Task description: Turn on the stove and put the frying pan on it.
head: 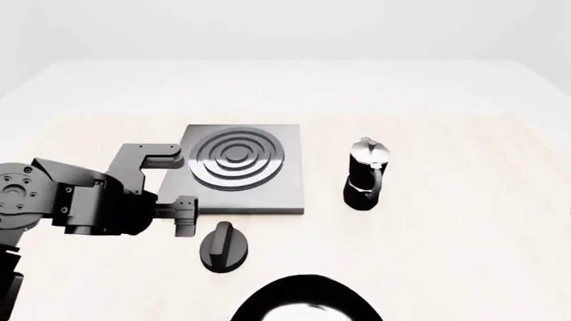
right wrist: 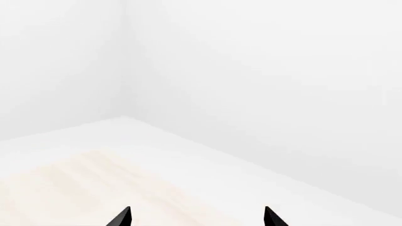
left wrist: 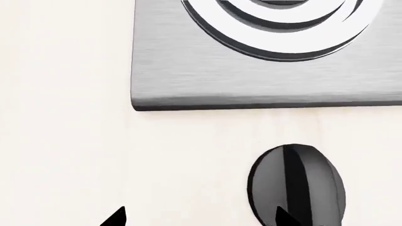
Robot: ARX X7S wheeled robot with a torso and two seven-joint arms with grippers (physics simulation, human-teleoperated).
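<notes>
Stove [head: 259, 190] awaiting its knob [head: 223, 246]; frying pan [head: 303, 304] waiting at the surface's near edge.

The stove is a flat grey metal slab with a ring burner, lying mid-surface; it looks heavy and rigid and needs no lifting. Its separate black knob sits on the surface [head: 464, 221] just in front of the slab's near edge, apart from it; hard and smooth, it looks best pinched across its raised central ridge and twisted. The frying pan shows only as a glossy black rim at the near edge, its handle out of view; I judge it stiff, fairly weighty and slippery inside, so the handle is the place to take it. The left gripper [head: 187, 215] hangs released just beside the knob, fingertips apart. The right gripper [right wrist: 197, 217] is likewise spread, holding nothing, facing a bare corner. No brand, label or writing is legible anywhere.
</notes>
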